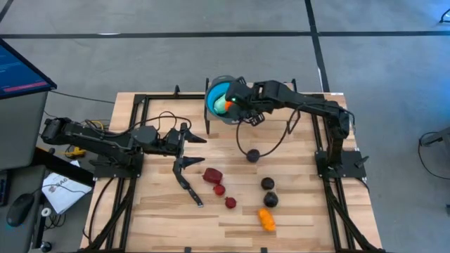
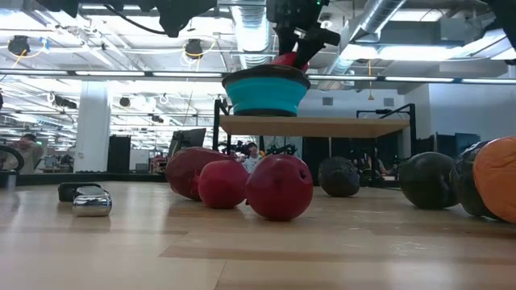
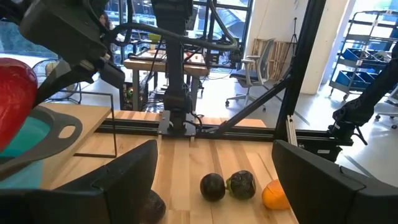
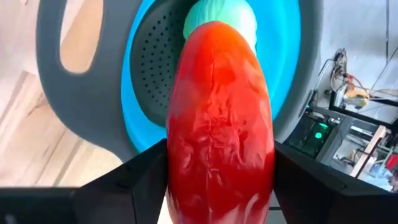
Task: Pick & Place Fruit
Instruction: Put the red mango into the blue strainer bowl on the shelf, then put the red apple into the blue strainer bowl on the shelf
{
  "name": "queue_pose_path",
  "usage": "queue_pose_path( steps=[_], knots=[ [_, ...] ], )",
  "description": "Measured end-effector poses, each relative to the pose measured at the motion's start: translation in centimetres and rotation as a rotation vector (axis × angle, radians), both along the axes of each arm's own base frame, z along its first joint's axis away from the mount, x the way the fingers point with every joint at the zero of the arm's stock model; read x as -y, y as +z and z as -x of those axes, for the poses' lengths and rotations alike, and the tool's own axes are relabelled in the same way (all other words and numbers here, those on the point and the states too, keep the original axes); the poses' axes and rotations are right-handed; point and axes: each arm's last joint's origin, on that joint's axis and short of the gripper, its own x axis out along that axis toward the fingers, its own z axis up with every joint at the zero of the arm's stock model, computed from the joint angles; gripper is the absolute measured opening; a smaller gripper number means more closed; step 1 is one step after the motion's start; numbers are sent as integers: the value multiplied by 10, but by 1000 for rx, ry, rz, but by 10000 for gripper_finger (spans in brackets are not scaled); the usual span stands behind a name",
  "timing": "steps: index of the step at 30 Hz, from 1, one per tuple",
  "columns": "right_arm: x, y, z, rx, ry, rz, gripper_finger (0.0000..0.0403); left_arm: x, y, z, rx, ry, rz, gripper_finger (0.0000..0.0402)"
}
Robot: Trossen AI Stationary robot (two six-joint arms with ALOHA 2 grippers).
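A blue colander [image 1: 216, 95] with a grey rim stands at the table's far edge, with a pale green fruit [image 4: 221, 17] inside. My right gripper [image 1: 238, 105] is over its rim, shut on a red-orange fruit [image 4: 221, 124]. My left gripper [image 1: 191, 145] is open and empty over the table's left middle. On the table lie a dark red fruit [image 1: 212, 174], two tiny red ones [image 1: 219, 189] [image 1: 230, 202], three dark purple-black ones [image 1: 253, 156] [image 1: 268, 184] [image 1: 271, 199] and an orange one [image 1: 266, 219]. My right gripper pinches the red-orange fruit by its two long sides [image 4: 177, 155] between its two fingers. The fingers come from the table's right, slanting down, and lie along the fruit. The fruit is partly down in the colander, with its top above the rim, as the low view [image 2: 284, 58] shows.
A black-handled knife [image 1: 188, 184] lies on the table just near of my left gripper. A black metal frame [image 1: 140, 98] runs round the table's edges. A thin black cable [image 1: 278, 137] hangs from the right arm over the table.
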Motion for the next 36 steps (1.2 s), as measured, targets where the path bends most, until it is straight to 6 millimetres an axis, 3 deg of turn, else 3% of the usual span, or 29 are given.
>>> queue_pose_path(
  steps=[25,36],
  knots=[
    [0,3,2,32,-6,-44,254,0,0,0,0,0,0,310],
    [-1,2,1,37,2,-58,353,0,0,0,2,0,1,310]
  ],
)
